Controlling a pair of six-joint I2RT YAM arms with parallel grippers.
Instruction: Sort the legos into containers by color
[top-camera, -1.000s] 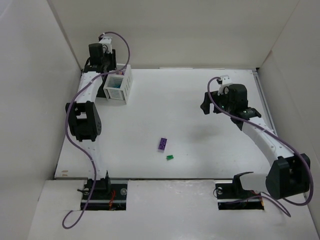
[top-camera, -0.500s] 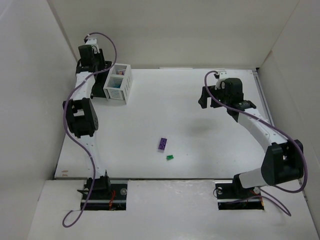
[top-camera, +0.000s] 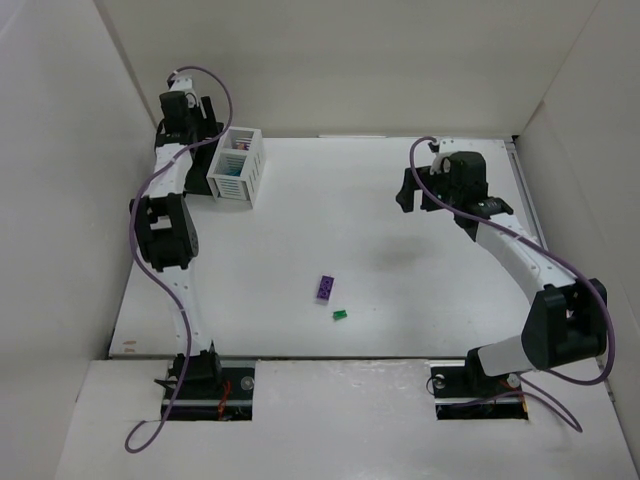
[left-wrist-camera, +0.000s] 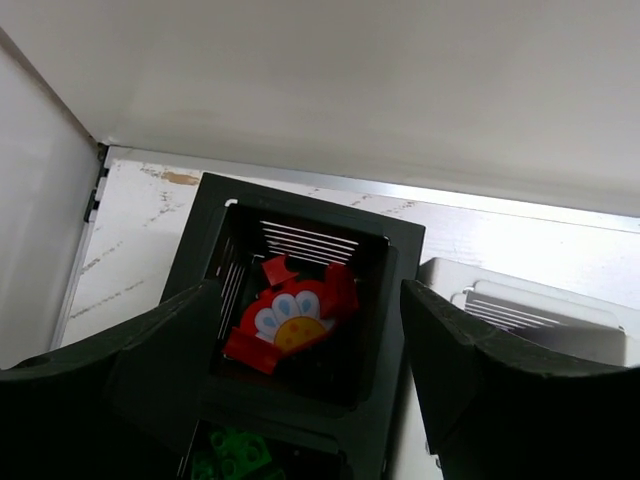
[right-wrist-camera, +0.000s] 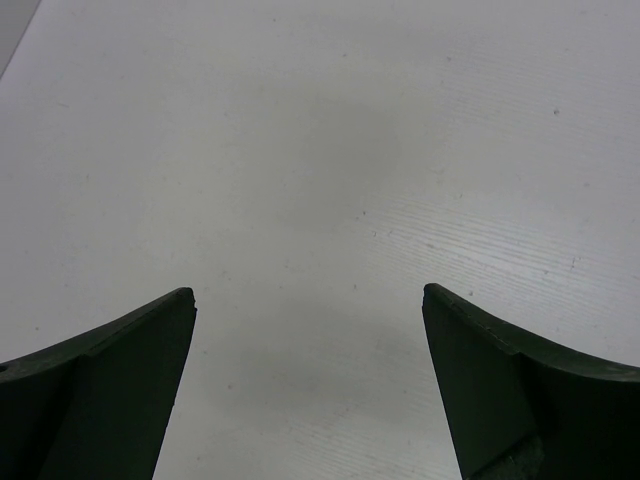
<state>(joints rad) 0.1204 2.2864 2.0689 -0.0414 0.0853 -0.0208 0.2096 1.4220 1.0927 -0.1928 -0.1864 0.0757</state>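
**Top view**
- White container: far-left part of the bench, teal pieces showing inside.
- Left jaws: raised just left of the white container, by the back wall.
- Purple lego: on the bench, well apart from the white container, toward the near edge.
- Loose green lego: just beside the purple lego.
- Right jaws: well right of the white container.

**Left wrist view**
- Black container: just left of the white container.
- Red lego: flower-printed, inside the black container, below and between the left jaws, touching neither.
- Green legos: same container, at the view's bottom edge.
- Left jaws: released, parted, empty.

**Right wrist view**
- Right jaws: released wide, only bare bench between.
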